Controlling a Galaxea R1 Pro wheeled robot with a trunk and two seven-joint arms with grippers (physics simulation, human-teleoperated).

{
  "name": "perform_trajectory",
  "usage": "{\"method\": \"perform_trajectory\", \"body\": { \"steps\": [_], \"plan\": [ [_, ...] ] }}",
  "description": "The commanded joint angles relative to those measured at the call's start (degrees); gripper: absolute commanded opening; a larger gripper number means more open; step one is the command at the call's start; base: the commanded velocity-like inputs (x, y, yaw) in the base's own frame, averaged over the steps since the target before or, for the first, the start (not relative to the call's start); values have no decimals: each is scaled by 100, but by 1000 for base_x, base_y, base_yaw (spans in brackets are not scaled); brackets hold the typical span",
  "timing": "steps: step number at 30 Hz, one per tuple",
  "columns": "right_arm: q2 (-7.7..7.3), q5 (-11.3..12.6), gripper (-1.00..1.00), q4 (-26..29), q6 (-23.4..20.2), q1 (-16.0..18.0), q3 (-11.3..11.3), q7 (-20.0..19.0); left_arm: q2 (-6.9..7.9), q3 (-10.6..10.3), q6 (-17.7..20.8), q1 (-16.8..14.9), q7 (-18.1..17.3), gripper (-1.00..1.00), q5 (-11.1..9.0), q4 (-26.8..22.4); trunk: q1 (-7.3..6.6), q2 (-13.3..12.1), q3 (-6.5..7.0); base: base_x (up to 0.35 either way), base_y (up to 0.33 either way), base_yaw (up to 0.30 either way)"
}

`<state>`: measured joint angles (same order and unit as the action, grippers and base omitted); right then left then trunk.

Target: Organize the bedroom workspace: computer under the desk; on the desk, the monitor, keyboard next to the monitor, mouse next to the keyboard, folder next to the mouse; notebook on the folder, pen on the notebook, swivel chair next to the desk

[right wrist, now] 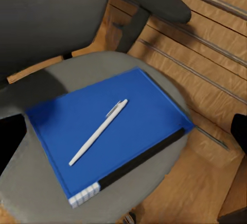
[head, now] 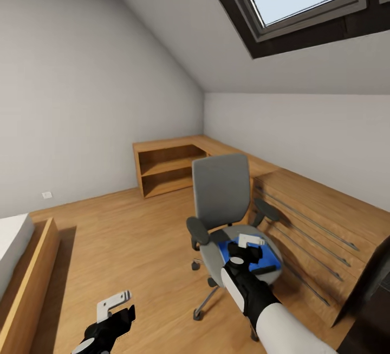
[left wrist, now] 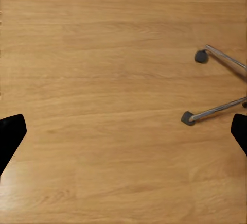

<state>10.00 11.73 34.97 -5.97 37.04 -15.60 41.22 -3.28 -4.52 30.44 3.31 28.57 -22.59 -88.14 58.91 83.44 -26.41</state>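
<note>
The grey swivel chair [head: 222,194] stands in the middle of the room, next to a wooden chest of drawers. On its seat [right wrist: 41,193] lies the blue folder [right wrist: 139,105], and the white pen [right wrist: 98,131] lies across the folder. My right gripper [head: 250,241] hangs open just above the folder [head: 271,261], its dark fingertips [right wrist: 10,141] far apart on either side. My left gripper [head: 114,304] is open and high over the wooden floor, near the chair's metal base legs [left wrist: 213,112]. The desk, computer, monitor, keyboard, mouse and notebook are out of view.
A light wooden chest of drawers [head: 319,224] runs along the right wall, right behind the chair. An open wooden shelf unit [head: 168,169] fills the far corner. A bed frame [head: 27,278] sits at the left. Bare wooden floor [head: 130,235] lies between them.
</note>
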Motion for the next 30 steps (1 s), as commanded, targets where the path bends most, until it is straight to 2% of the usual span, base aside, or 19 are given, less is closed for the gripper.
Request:
{"method": "perform_trajectory", "body": {
  "steps": [1, 4, 9, 14, 17, 19, 23, 26, 27, 30],
  "plan": [
    [0, 6, 100, 4, -58, 5, -16, -105, 0, 24, 6, -1, 51, 100, -61, -10, 4, 3, -5, 313, 81, 0],
    [-29, 13, 100, 3, -69, 5, -12, -296, -3, 51, 6, 1, 47, 100, -61, -10, 4, 3, -5, 315, 74, 0],
    [-195, 44, 100, -4, -99, 5, 25, -670, -5, 78, 6, 3, 52, 100, -61, -10, 4, 3, -5, 319, 28, 0],
    [-274, 83, 100, -206, -104, 5, 213, -729, -6, 80, 6, 0, 58, 100, -61, -10, 4, 3, -5, 320, 4, 0],
    [-335, 193, 100, -435, -113, 11, 523, -755, -6, 82, 4, -2, 60, 100, -61, -10, 4, 3, -5, 321, 1, 0],
    [-350, 238, 100, -481, -129, 15, 616, -762, -6, 79, 1, -4, 60, 100, -61, -15, 4, 3, -5, 321, 1, 0],
    [-367, 305, 100, -534, -222, 19, 717, -767, -6, 74, -5, -2, 60, 100, -61, -25, 4, 3, -5, 321, 0, 0],
    [-413, 369, 100, -561, -536, 21, 768, -772, -6, 69, -10, 1, 63, 100, -60, -45, 4, 3, -5, 321, 0, 0],
    [-438, 474, 100, -566, -716, 25, 781, -773, -6, 74, -14, 2, 59, 100, -57, -67, 4, 3, -5, 259, 0, 0],
    [-455, 600, 100, -568, -794, 31, 785, -773, -3, 81, -13, -1, 60, 100, -59, -78, 4, 3, -5, 168, 0, 0]
  ]
}}
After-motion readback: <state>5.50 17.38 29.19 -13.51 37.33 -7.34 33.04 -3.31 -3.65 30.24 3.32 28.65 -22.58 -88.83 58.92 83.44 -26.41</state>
